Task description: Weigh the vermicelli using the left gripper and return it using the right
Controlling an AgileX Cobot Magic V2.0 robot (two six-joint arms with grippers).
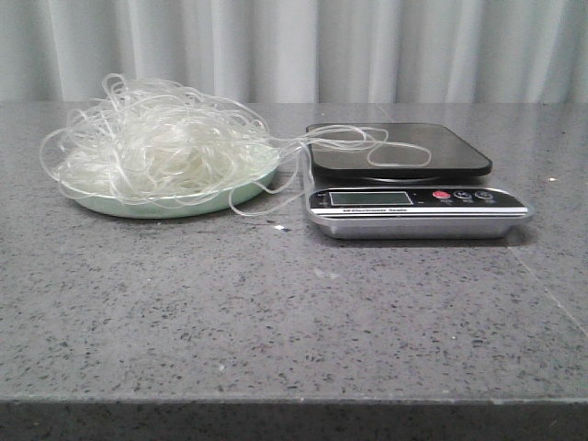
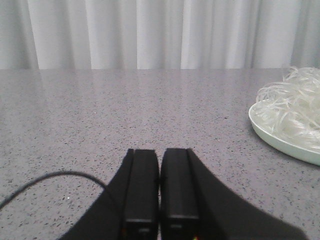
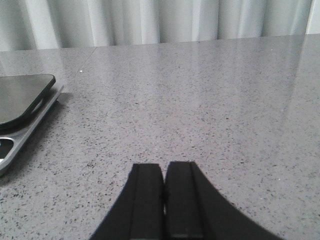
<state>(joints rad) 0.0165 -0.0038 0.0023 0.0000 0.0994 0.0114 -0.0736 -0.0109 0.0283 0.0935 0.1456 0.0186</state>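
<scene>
A big tangle of vermicelli (image 1: 156,147) sits heaped on a pale green plate (image 1: 197,204) at the left of the grey speckled table (image 1: 276,312). Just beside it on the right stands a kitchen scale (image 1: 409,197) with a dark platform and a silver front holding a display and buttons. A few stray loops trail off the plate and lie across the platform.

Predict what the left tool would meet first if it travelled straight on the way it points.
Probably nothing: ahead of the shut left tool lies bare table up to the curtain; the plate of vermicelli sits off to one side.
</scene>
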